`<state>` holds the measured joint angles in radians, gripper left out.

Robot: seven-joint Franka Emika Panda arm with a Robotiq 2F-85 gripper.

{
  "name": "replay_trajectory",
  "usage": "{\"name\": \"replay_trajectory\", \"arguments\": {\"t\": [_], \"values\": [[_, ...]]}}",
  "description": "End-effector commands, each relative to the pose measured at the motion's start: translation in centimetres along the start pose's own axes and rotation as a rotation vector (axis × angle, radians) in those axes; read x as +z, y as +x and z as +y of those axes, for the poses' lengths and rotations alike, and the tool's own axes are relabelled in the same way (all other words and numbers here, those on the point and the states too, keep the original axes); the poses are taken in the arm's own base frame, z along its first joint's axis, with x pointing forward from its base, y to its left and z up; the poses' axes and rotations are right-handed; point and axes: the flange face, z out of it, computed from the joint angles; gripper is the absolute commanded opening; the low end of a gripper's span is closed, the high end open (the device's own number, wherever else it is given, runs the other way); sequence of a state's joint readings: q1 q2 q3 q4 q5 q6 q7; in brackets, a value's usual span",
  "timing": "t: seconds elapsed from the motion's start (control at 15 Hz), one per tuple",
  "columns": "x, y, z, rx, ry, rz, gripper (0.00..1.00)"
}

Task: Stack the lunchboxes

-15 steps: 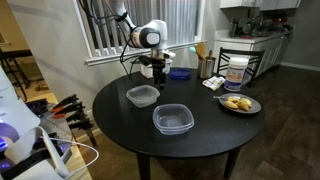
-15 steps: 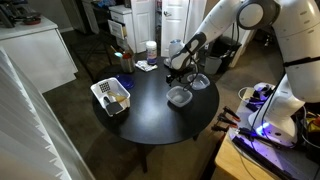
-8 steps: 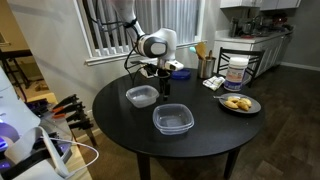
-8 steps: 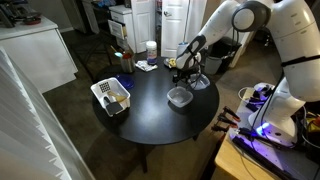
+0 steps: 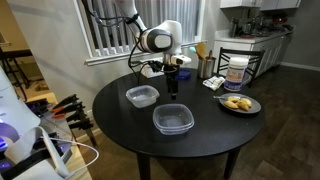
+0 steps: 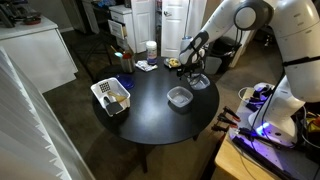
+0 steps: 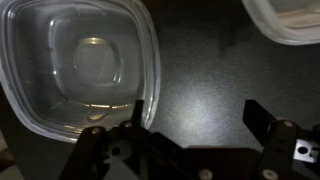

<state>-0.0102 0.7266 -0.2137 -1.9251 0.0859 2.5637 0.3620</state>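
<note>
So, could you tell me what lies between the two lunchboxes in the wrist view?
Only bare dark table lies between the big lunchbox and the cropped lunchbox there.

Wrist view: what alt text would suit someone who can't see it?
A clear plastic lunchbox fills the upper left, on a dark table. The open, empty gripper sits at the bottom; a second lunchbox shows its corner top right.

Dim room with a dark wood floor (image 5: 295, 110). Round black desk (image 5: 220, 135) in the middle, before white window blinds (image 5: 100, 30). White kitchen cabinets (image 5: 265, 55) beyond.
</note>
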Motion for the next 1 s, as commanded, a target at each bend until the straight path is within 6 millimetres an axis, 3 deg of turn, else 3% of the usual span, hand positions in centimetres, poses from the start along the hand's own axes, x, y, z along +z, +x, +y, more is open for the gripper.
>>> {"name": "replay_trajectory", "arguments": {"t": [0.0,0.2,0.27,0.4,0.6,0.93], "values": [[2.9,-0.6,2.6,0.04,0.001,-0.015,1.0],[5.6,-1.1,2.8,0.057,0.025,-0.027,0.99],[6.5,-1.3,2.7,0.058,0.031,-0.027,0.74],[7.5,-1.7,2.5,0.06,0.046,-0.024,0.72],[8.1,-2.0,2.2,0.062,0.055,-0.013,0.5],[6.9,-1.7,1.5,0.046,0.041,0.006,0.19]]}}
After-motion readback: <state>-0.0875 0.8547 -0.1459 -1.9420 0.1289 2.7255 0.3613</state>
